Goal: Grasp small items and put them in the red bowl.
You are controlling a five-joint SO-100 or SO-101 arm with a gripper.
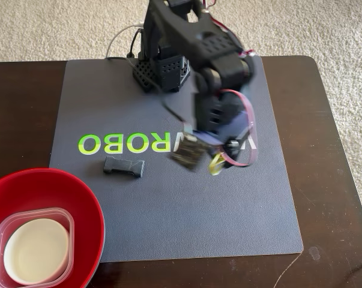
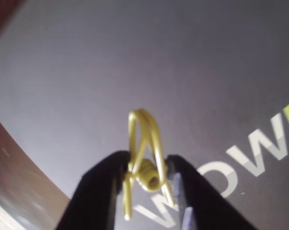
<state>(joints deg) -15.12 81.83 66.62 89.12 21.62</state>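
Yellow-green clip (image 2: 144, 165): pinched in the closed gripper (image 2: 146, 179) (raised for carrying), well right of the red bowl (image 1: 78, 192); black buckle (image 1: 124, 166) is left between them.

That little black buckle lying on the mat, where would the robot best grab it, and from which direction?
Probably across the middle of the black buckle, coming straight down from above. It lies flat on the gray mat, long and narrow, so the fingers could close over its short width. For now the gripper is shut on the yellow-green clip.
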